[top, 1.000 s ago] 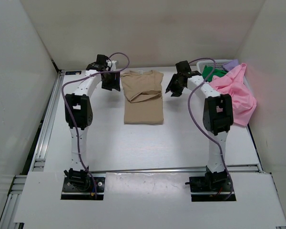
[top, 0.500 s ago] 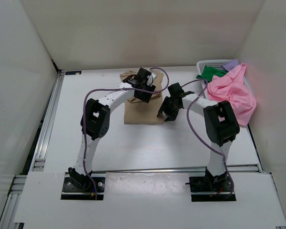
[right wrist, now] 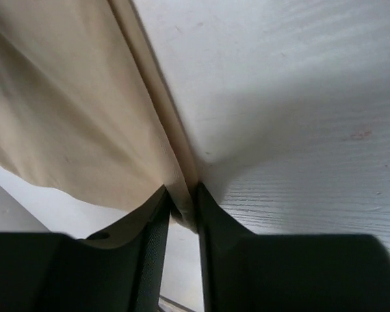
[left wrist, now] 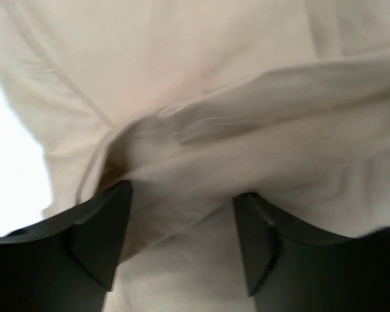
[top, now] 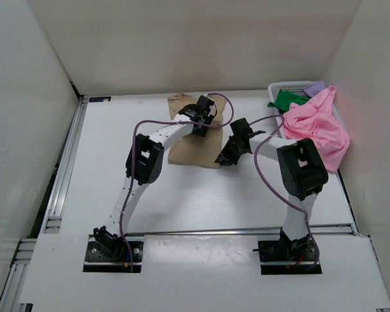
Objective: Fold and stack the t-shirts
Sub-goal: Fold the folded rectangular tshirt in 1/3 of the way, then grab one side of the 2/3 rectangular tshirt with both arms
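The tan t-shirt [top: 190, 151] lies partly folded at the middle back of the table. My left gripper [top: 202, 123] is low over its upper right part. In the left wrist view that gripper [left wrist: 182, 240] is open, its fingers wide apart with a raised fold of tan cloth [left wrist: 214, 78] between them. My right gripper [top: 224, 158] sits at the shirt's lower right corner. In the right wrist view it [right wrist: 182, 211] is shut on the shirt's edge [right wrist: 71, 117]. The pink t-shirt [top: 319, 133], green t-shirt [top: 287, 99] and purple t-shirt [top: 316, 86] are heaped at the back right.
A white mesh basket [top: 283, 86] stands in the back right corner under the heaped shirts. White walls close the table on three sides. A metal rail [top: 65, 169] runs along the left edge. Bare white tabletop [right wrist: 299, 97] lies beside the tan shirt.
My left arm swung from the shirt's left side across onto its upper right part. The right gripper came down to the lower right corner and closed on the edge; the shirt's bottom shifted slightly.
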